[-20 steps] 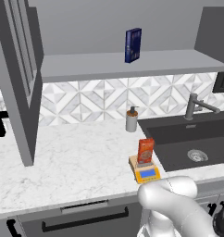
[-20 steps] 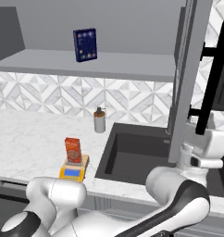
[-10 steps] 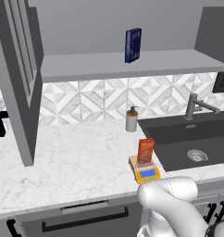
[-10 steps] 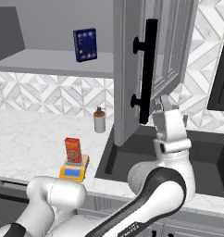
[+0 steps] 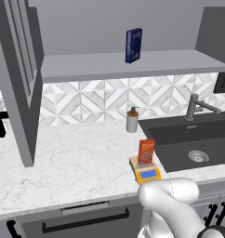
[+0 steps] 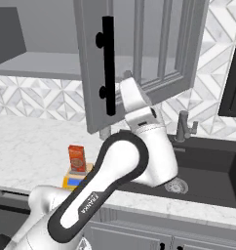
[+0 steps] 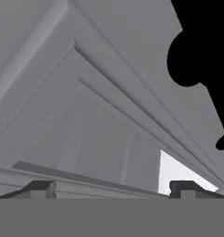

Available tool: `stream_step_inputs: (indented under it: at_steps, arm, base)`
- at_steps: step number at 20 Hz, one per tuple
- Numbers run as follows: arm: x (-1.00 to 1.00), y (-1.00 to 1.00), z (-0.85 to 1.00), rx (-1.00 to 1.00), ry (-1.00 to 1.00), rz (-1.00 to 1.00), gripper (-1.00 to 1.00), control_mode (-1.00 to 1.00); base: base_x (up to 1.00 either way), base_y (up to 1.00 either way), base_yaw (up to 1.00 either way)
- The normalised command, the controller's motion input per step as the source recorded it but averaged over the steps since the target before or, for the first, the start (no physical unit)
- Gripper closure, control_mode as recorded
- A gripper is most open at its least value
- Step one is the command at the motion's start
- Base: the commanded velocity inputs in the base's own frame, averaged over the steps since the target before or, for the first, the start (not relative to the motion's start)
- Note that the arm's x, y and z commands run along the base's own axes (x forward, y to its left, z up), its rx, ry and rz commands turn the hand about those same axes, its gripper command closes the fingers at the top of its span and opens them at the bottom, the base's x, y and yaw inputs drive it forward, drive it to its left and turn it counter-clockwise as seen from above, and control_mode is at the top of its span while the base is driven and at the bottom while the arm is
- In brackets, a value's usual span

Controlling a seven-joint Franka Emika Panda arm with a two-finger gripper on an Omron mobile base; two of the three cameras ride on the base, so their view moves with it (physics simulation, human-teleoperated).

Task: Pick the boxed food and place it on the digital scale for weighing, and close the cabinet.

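The boxed food, a small upright orange-red carton with a pale picture on its front, stands on the digital scale, a flat tan-topped device with a yellow-orange front and a blue display, near the front edge of the white marble counter, just left of the dark sink. The carton's print is too small to read. The only legible writing is "FRANKA" on the robot's white arm in the right base view.

The tool is wide open and holds nothing; its two dark fingertips rise at the bottom of the hand view, directly before the grey panelled face of the cabinet door, whose stepped mouldings run diagonally across that view. Whether the tips touch the panel cannot be told. The black vertical bar handle is seen close at the upper right of the hand view.

In the right base view the arm arches up from the lower left, its wrist against the door's lower part beside the handle. A second grey door stands open at the left of the left base view. A dark blue box stands on the grey shelf; a white soap dispenser stands by the patterned tile backsplash; a grey faucet stands behind the sink.
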Motion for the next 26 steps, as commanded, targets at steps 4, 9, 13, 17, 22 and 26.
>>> stream_step_inputs:
  at_steps: [4,9,13,17,22,26]
  arm:
    - [0.95,1.0,0.02,0.0,0.19,-0.24,-1.0,-1.0]
    - [1.0,0.75,0.01,0.07,0.11,-0.09,-1.0,-1.0]
    - [1.0,0.35,0.0,0.1,0.01,0.0,-1.0,-1.0]
    - [1.0,0.07,0.0,0.12,0.02,0.01,-1.0,-1.0]
    - [1.0,0.07,0.0,0.05,0.02,0.01,-1.0,-1.0]
    - [0.98,0.13,-0.02,0.0,0.02,0.0,-1.0,-1.0]
  base:
    - [0.0,0.0,0.0]
    - [0.0,0.0,0.0]
    - [0.0,0.0,0.0]
    - [0.0,0.0,0.0]
    - [0.0,0.0,0.0]
    - [0.0,0.0,0.0]
